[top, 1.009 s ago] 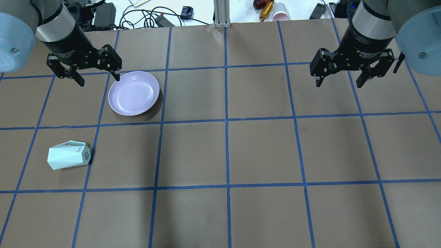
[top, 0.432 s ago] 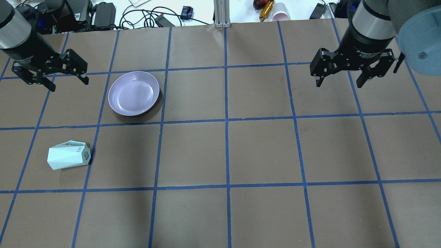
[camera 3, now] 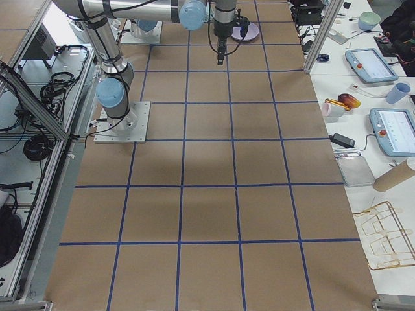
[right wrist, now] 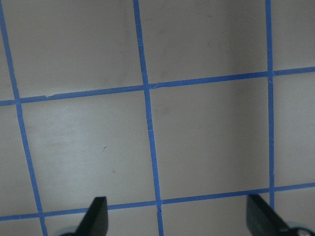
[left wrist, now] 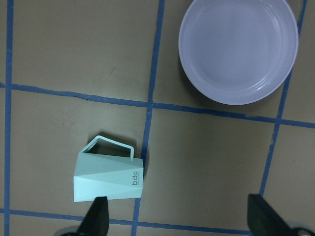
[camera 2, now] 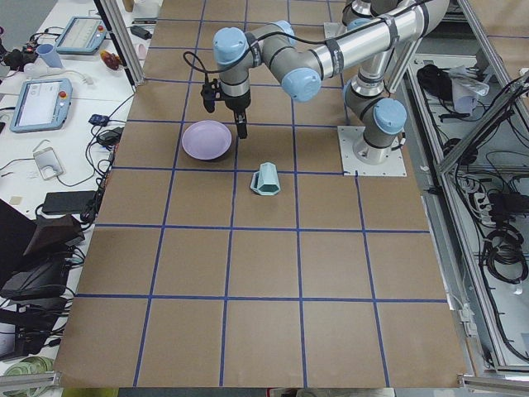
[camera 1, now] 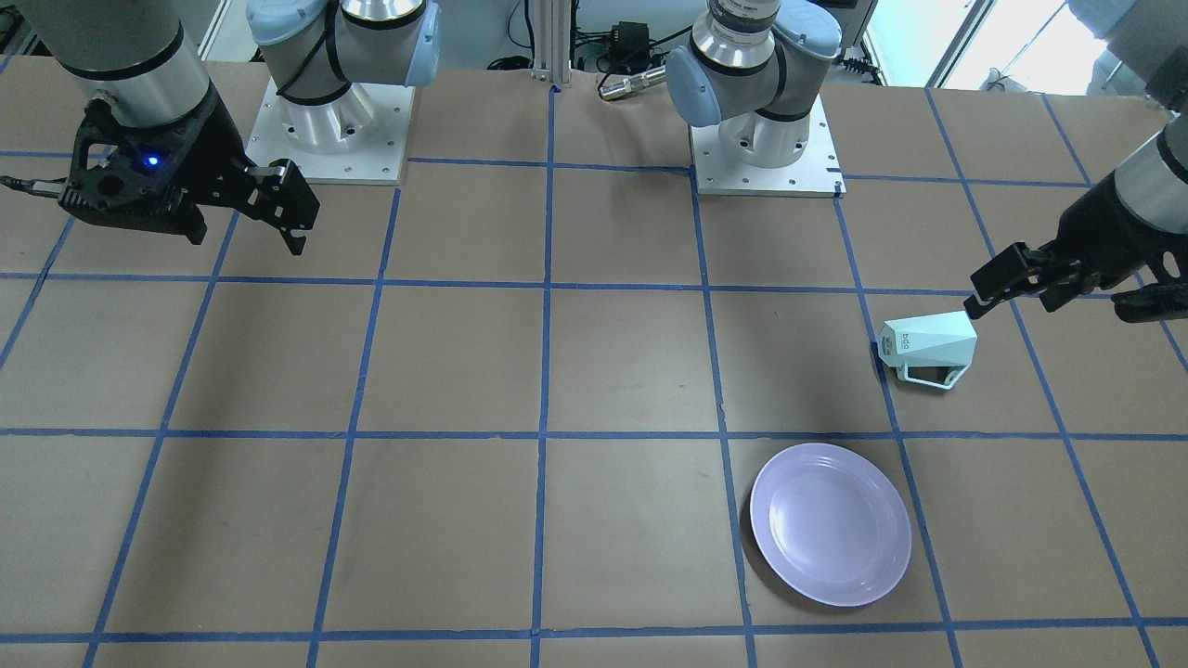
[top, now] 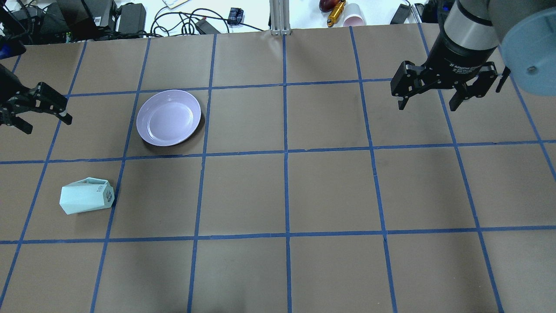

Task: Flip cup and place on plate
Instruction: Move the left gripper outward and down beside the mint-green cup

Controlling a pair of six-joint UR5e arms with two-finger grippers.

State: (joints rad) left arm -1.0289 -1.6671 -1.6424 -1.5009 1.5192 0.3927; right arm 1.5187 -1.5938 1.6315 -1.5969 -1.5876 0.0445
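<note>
The pale mint cup [top: 87, 198] lies on its side on the brown table, left front, its base with the dark label toward the table's middle. It also shows in the front view [camera 1: 928, 345] and the left wrist view [left wrist: 109, 177]. The lavender plate [top: 169, 117] sits empty farther back and to the right of the cup, also in the front view [camera 1: 830, 523] and the left wrist view [left wrist: 238, 49]. My left gripper [top: 47, 124] is open and empty, raised near the table's left edge, behind the cup. My right gripper [top: 428, 105] is open and empty at the far right.
Cables, power bricks [top: 130, 15] and a pink paper cup [top: 354, 17] lie beyond the table's far edge beside an aluminium post [top: 280, 17]. The two arm bases [camera 1: 766, 148] stand on the robot's side. Blue tape lines divide the table into squares.
My left gripper has swung left, away from the plate's rim toward the table's left edge, and stayed open. The right arm, the cup and the plate have not moved.
</note>
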